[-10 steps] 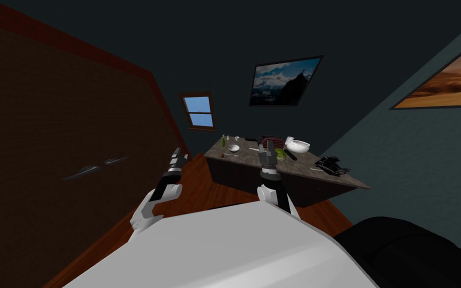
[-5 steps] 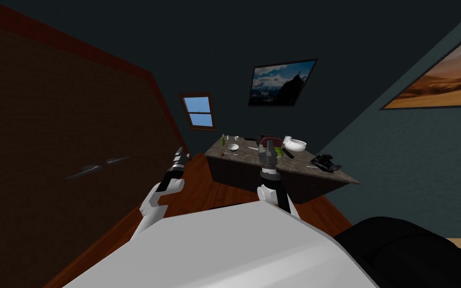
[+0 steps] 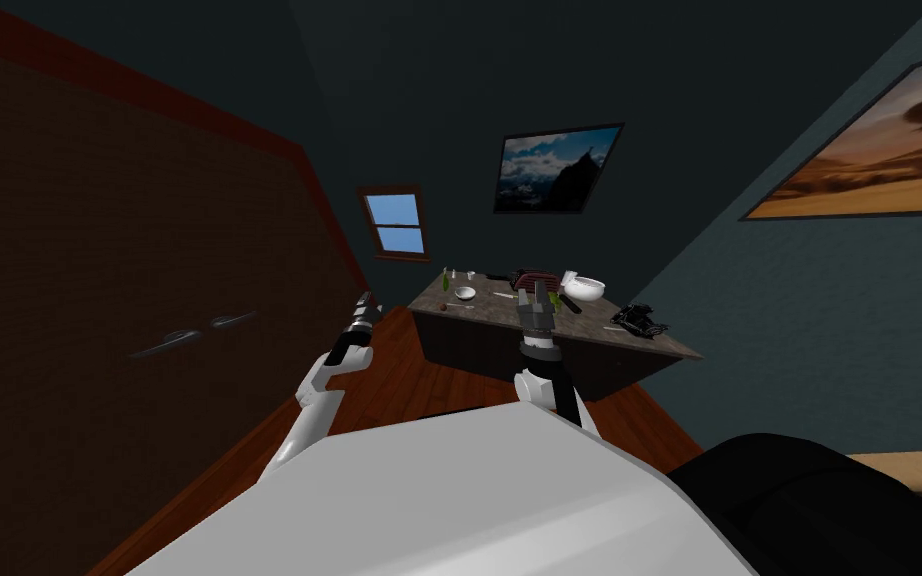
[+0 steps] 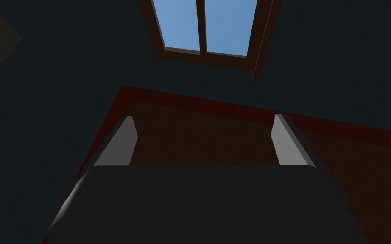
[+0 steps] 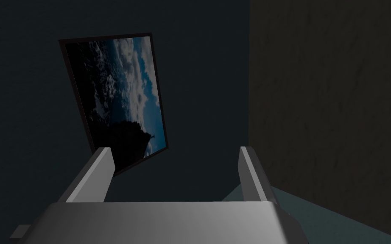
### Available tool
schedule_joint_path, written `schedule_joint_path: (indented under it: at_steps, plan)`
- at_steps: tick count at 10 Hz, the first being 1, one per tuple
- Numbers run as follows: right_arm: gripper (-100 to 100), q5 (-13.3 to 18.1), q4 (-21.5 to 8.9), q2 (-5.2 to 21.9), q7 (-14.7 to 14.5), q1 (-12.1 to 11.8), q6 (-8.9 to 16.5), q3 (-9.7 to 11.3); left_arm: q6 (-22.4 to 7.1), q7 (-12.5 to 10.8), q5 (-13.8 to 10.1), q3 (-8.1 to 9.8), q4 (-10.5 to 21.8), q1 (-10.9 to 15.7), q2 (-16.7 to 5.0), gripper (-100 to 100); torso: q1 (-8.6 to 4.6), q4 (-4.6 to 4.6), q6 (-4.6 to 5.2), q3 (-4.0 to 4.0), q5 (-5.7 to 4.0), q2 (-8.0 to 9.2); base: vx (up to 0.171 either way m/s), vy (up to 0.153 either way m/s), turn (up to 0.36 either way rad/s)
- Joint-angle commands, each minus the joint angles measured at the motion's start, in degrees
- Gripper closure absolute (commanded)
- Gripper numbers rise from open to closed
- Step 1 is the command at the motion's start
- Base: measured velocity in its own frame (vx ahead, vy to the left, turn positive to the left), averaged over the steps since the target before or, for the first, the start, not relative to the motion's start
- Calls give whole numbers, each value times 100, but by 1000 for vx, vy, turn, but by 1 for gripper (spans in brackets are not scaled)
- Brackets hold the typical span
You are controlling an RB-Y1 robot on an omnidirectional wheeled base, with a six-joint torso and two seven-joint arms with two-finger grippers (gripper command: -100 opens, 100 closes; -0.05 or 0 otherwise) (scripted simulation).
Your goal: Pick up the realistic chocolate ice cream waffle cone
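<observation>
Cone (image 3: 443, 309) on table (image 3: 589, 323) near small white bowl (image 3: 465, 293), left fingers (image 4: 118, 144) open, right fingers (image 5: 95, 173) open

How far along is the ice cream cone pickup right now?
Nothing looks done yet: the left pincer and right pincer are both open, empty and raised. In hand: I face the table from a distance. Left: move close, reach the small brown item near the table's left end, probably the cone though too small to tell, and close on it.

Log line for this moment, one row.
stage: approach | left gripper: open, empty, raised | right gripper: open, empty, raised before table | cone: likely the small brown speck at table's near-left corner, untouched
</observation>
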State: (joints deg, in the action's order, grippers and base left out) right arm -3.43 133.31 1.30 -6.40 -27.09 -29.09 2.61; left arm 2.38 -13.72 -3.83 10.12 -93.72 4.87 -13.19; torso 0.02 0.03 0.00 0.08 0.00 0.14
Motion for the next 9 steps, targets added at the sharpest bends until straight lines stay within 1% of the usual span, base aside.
schedule_joint_path:
  at_steps: [1, 2, 3, 4, 5, 6, 7, 8, 9]
  plan:
    - [0, 0, 0, 0, 0, 0, 0, 0, -250, -79, -1, 49, 286, 286, -18, -100, 0, 0, 0, 0, 0, 0, -73, 1, -69]
    - [0, 0, 0, 0, 0, 0, 0, 0, -250, -79, -1, 49, 461, 353, -18, -100, -2, 1, 0, 4, 0, 7, -54, -8, -24]
    - [0, 0, 0, 0, 0, 0, 0, 0, -402, -135, -3, 81, 713, 609, -41, -100, -5, 1, -2, 2, 0, 4, -45, -15, -41]
    - [0, 0, 0, 0, 0, 0, 0, 0, -553, -192, -3, 109, 910, 793, -61, -100, -7, 0, -1, 1, -2, 1, -53, -14, -88]
    - [0, 0, 0, 0, 0, 0, 0, 0, -553, -192, -3, 109, 1090, 860, -61, -100, -9, 0, 0, 1, -2, 2, -41, -18, -32]
    - [0, 0, 0, 0, 0, 0, 0, 0, -704, -250, -1, 132, 1278, 1084, -79, -100, -9, 0, -2, 0, -2, 0, -38, -30, -53]
    - [0, 0, 0, 0, 0, 0, 0, 0, -704, -250, -1, 132, 1412, 1104, -79, -100, -13, 0, 0, -1, -3, -2, -28, -23, -24]
    - [0, 0, 0, 0, 0, -1, 0, 0, -854, -309, 3, 151, 1581, 1330, -94, -100, -11, -1, -3, -2, -2, -4, -29, -34, -47]
    - [0, 0, 0, 0, 0, 0, 0, 0, -854, -309, 3, 151, 1732, 1343, -94, -100, -15, -1, 0, -3, -3, -6, -22, -25, -33]
